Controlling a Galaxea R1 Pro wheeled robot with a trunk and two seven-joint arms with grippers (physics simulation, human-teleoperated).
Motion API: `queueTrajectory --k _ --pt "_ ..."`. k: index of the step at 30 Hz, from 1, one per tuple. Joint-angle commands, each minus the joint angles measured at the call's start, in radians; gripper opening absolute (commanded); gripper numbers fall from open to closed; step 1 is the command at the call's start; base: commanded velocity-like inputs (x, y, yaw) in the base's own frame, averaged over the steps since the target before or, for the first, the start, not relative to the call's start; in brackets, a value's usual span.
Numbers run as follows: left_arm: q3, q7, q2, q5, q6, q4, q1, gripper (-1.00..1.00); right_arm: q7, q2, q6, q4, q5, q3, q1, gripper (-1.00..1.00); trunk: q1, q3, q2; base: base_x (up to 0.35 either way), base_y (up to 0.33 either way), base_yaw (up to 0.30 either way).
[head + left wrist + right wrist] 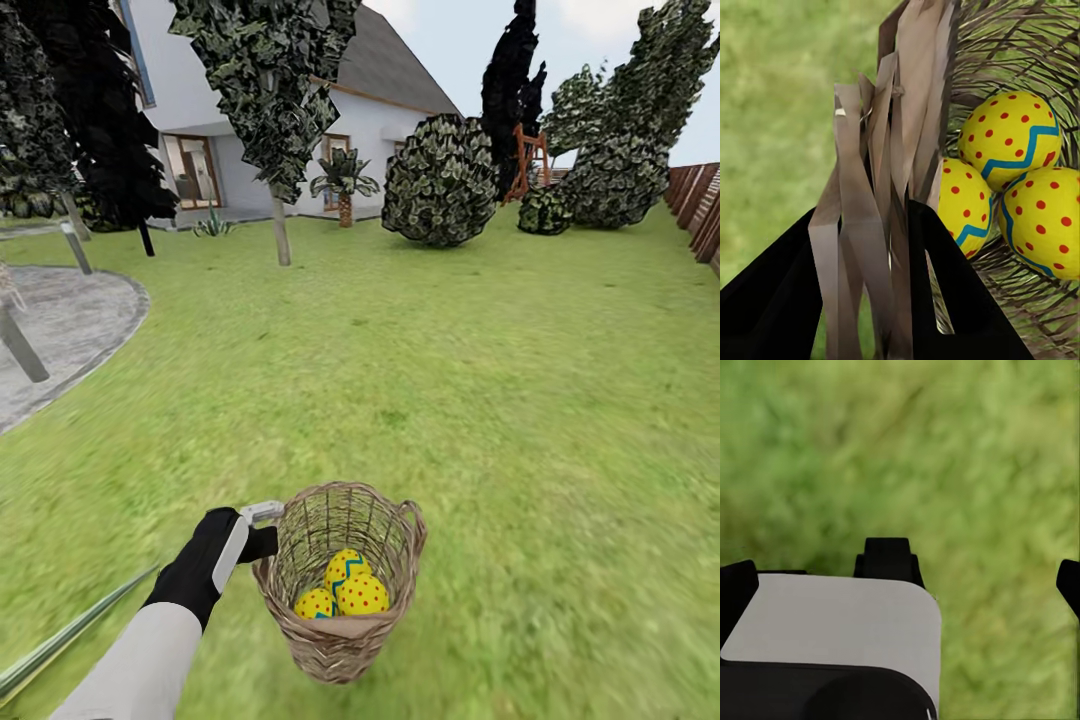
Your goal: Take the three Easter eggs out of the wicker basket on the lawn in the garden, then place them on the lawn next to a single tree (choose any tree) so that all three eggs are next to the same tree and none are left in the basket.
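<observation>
Left gripper [262, 532] clamps wicker basket [343, 640] rim.

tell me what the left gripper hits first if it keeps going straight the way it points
The basket wall: the left gripper has its fingers straddling the wicker rim already. Beyond that wall lie the eggs, though how near the fingertips are to them is hard to judge.

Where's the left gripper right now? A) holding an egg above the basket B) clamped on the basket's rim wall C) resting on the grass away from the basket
B: in the left wrist view the left gripper straddles the wicker basket wall, with all three Easter eggs inside.
</observation>
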Motion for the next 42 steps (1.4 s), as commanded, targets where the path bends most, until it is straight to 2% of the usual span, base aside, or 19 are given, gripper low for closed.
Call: queueTrajectory --k 1,7,14,18,27,42 --pt "0.003 0.009 -0.001 0.020 0.002 -0.001 -0.001 -1.00 -0.002 -0.001 -0.005 0.003 0.009 -0.008 -0.001 1.00 0.000 -0.001 0.000 0.318 0.000 0.291" --pt "0.003 0.009 -0.001 0.020 0.002 -0.001 -0.001 -1.00 -0.002 -0.001 -0.005 0.001 0.008 -0.008 -0.001 1.00 0.000 -0.001 0.000 0.318 0.000 0.291" --pt "0.003 0.009 -0.001 0.020 0.002 -0.001 -0.001 -1.00 0.004 -0.009 -0.002 0.000 0.011 -0.004 -0.001 1.00 0.000 -0.001 0.000 0.318 0.000 0.032" --pt "0.003 0.009 -0.001 0.020 0.002 -0.001 -0.001 -1.00 0.002 -0.006 -0.004 -0.003 -0.001 -0.007 -0.001 1.00 0.000 -0.001 0.000 0.318 0.000 0.046" --pt "0.003 0.009 -0.001 0.020 0.002 -0.001 -0.001 -1.00 -0.003 -0.004 -0.004 -0.003 -0.003 -0.009 -0.001 1.00 0.000 -0.001 0.000 0.318 0.000 0.276" --pt "0.003 0.009 -0.001 0.020 0.002 -0.001 -0.001 -1.00 -0.002 -0.007 -0.005 -0.003 -0.003 -0.008 -0.001 1.00 0.000 -0.001 0.000 0.318 0.000 0.013"
